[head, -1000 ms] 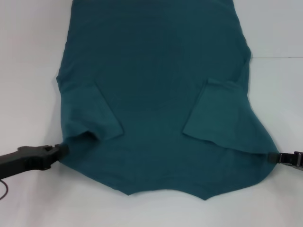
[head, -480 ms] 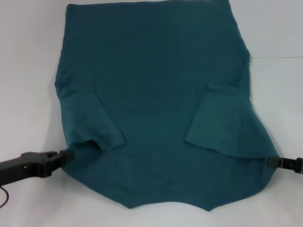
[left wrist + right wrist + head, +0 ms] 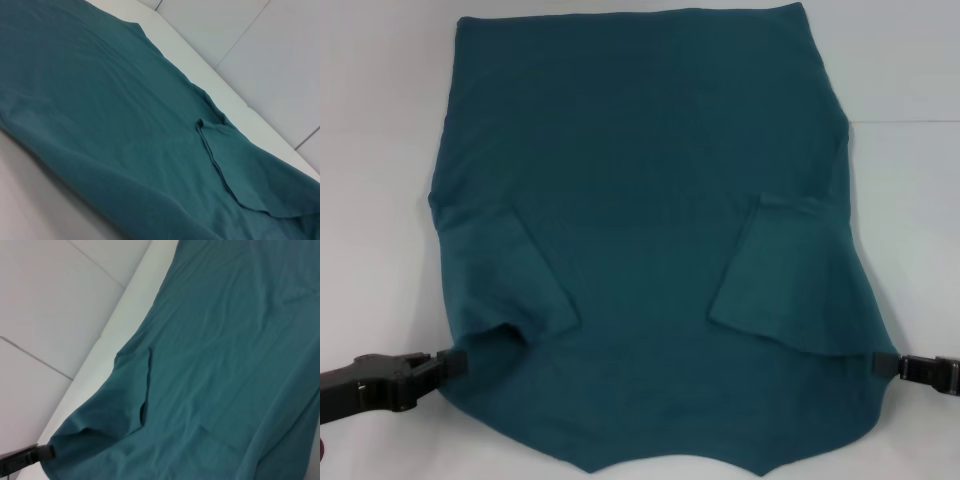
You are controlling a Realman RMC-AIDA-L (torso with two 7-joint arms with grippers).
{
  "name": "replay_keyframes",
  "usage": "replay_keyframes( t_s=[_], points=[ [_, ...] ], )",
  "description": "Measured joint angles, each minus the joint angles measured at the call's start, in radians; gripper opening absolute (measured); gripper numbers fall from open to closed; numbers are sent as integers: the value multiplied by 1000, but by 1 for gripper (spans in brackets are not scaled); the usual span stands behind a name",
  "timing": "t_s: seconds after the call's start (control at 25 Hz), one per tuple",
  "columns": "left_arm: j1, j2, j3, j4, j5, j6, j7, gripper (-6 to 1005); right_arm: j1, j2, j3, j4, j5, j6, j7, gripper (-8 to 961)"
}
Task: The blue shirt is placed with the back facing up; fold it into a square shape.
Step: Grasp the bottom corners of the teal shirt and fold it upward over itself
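The blue shirt (image 3: 640, 200) lies back up on the white table, its hem at the far side and its neck edge nearest me. Both short sleeves are folded inward over the body, one on the left (image 3: 505, 270) and one on the right (image 3: 785, 275). My left gripper (image 3: 450, 362) is shut on the shirt's near left corner. At the near right corner, my right gripper (image 3: 883, 366) pinches the cloth. The left wrist view shows the shirt (image 3: 100, 100) stretched out. In the right wrist view the shirt (image 3: 225, 340) ends at the left gripper (image 3: 42, 454).
The white table (image 3: 380, 150) shows bare on both sides of the shirt, with a seam line on the right (image 3: 910, 122). Pale panels with seams (image 3: 240, 35) lie past the table edge.
Both grippers have drawn back toward me with the shirt's corners. The whole shirt slid nearer, and its far hem has come into view at the top.
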Motion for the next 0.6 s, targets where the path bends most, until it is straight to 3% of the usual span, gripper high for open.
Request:
replay_keyframes(
  t_s=[0.28, 0.6],
  points=[
    [2, 0, -1, -3, 21, 80, -4, 40, -26, -3, -8, 0, -7, -45, -48, 45],
    [2, 6, -6, 0, 47, 199, -12, 40, -78, -25, -1, -17, -45, -107, -83, 45]
  ],
)
